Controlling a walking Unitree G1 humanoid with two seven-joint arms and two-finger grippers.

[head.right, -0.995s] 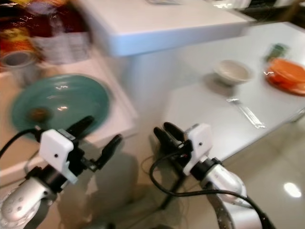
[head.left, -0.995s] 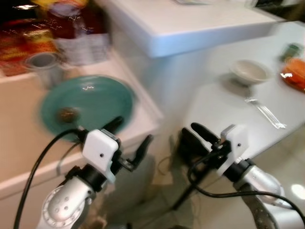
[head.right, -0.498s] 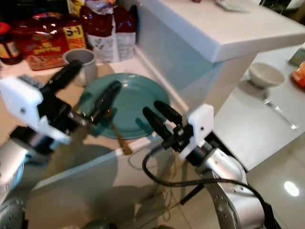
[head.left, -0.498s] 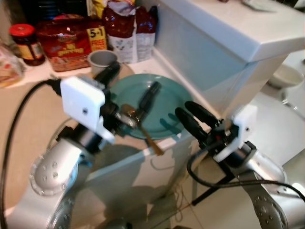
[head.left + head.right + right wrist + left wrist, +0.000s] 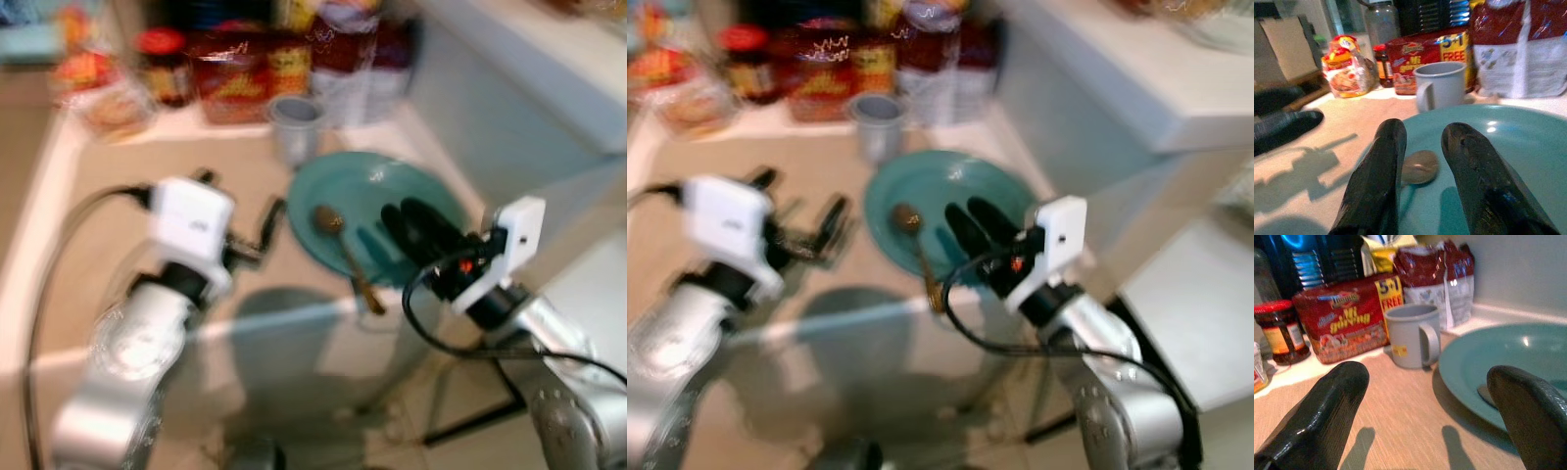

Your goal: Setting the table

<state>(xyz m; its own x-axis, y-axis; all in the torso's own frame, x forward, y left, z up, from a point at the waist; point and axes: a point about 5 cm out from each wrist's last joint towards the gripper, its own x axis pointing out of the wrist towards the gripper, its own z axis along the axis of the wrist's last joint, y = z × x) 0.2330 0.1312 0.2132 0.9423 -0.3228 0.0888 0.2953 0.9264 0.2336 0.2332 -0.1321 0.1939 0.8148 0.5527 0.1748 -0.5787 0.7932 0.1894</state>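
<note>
A teal plate [image 5: 377, 211] lies on the beige counter [image 5: 108, 255] near its front edge. A spoon [image 5: 338, 245] rests in it, bowl [image 5: 1420, 166] on the plate and handle sticking out over the near rim. My right gripper [image 5: 1425, 134] hovers low over the plate's near right part, open by a narrow gap with nothing between its fingers; the spoon bowl lies just beyond the tips. My left gripper [image 5: 1425, 377] is wide open and holds nothing, over the counter to the left of the plate [image 5: 1508, 362]. A grey mug [image 5: 1413, 335] stands just behind the plate.
Behind the mug stand red snack packets [image 5: 240, 73], a dark red bag [image 5: 343, 49], a red-lidded jar [image 5: 162, 64] and a bagged loaf [image 5: 108, 93]. A raised white ledge [image 5: 529, 88] walls the counter's right side. The floor [image 5: 323, 411] lies below the front edge.
The view has swung left and is blurred. My left gripper has left the plate for the counter beside it. My right gripper has come up from the counter edge to over the plate.
</note>
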